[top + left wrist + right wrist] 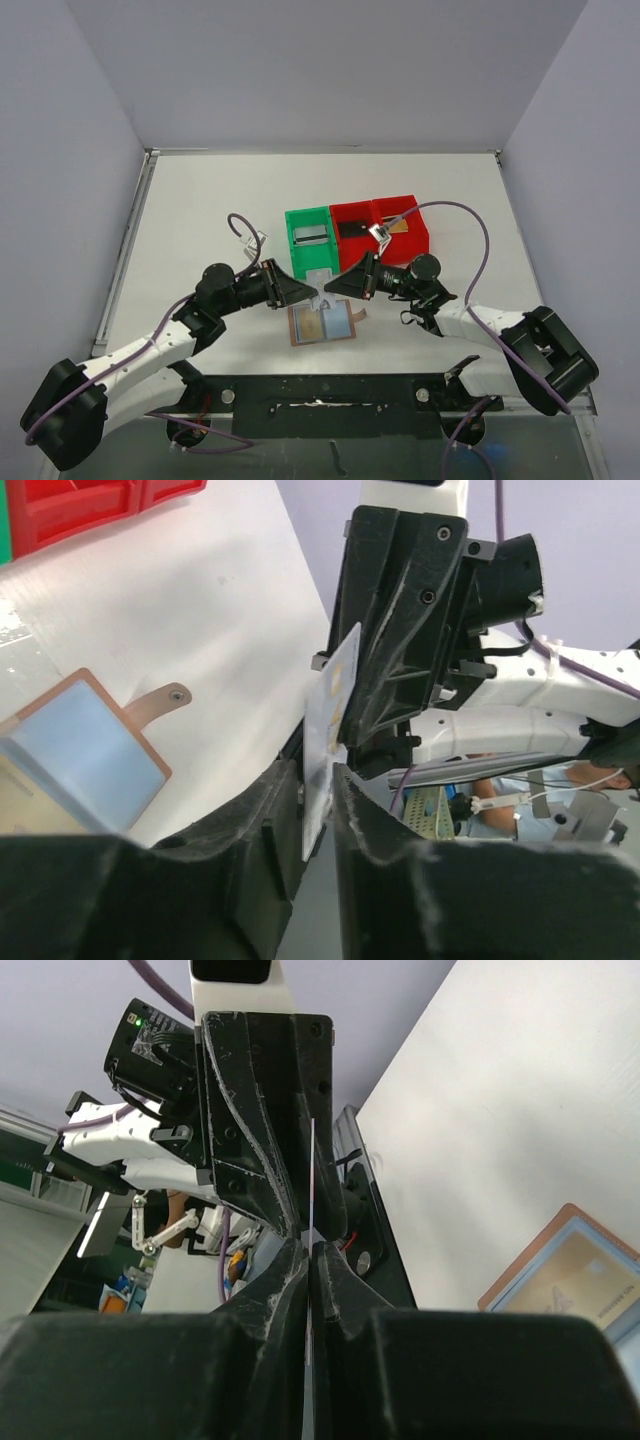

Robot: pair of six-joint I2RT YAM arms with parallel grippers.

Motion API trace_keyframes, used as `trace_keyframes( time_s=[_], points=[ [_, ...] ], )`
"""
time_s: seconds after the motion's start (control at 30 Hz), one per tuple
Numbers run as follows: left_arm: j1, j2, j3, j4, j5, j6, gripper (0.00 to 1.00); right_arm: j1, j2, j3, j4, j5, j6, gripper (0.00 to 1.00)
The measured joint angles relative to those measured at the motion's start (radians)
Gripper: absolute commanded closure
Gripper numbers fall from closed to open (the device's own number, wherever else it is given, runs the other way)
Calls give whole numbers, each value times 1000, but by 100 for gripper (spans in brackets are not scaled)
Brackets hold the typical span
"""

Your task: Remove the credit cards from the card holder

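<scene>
While right gripper [310, 1255] pinches thin white plastic card [335, 695] at frame centre — left gripper [318, 785] narrow round it, grip unclear — likely stiff, slick, light; clamp flat faces.

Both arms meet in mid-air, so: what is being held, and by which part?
A pale card, lifted off the open card holder. The right gripper is shut on one end; the left gripper flanks the other end, grip unclear.

right pincer [311, 1252] clamped on thin card [312, 1175] seen edge-on, left pincer [303, 1222] opposite, open card holder [575, 1272] lower right
</scene>
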Motion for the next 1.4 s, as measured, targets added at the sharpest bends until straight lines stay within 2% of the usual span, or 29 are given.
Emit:
trace_keyframes(
  time_s=[0.13, 0.23, 0.37, 0.57, 0.73, 0.87, 1.0, 1.2, 1.3, 1.4],
  points=[
    [0, -19, 28, -95, -23, 40, 43, 0, -34, 17, -90, 3, -53, 100],
    [0, -74, 58, -214, -84, 88, 34, -2, -101, 56, -250, 36, -139, 100],
    [0, -148, 123, -426, -216, 165, 30, -7, -180, 146, -484, 136, -286, 100],
    [3, -223, 262, -762, -466, 299, 28, 43, -203, 287, -803, 406, -578, 100],
    [11, -249, 370, -942, -665, 381, 26, 126, -103, 425, -980, 616, -867, 100],
    [46, -238, 393, -1033, -748, 422, 24, 153, 21, 540, -1053, 709, -1076, 100],
    [190, -198, 393, -1096, -722, 470, 24, 156, 116, 612, -1079, 732, -1254, 100],
    [425, -183, 372, -1098, -552, 525, 24, 156, 249, 738, -1126, 715, -1442, 100],
    [486, -183, 342, -1081, -483, 544, 24, 156, 312, 807, -1154, 690, -1523, 100],
    [500, -182, 332, -1075, -448, 560, 24, 156, 371, 866, -1180, 669, -1588, 100]
  ],
)
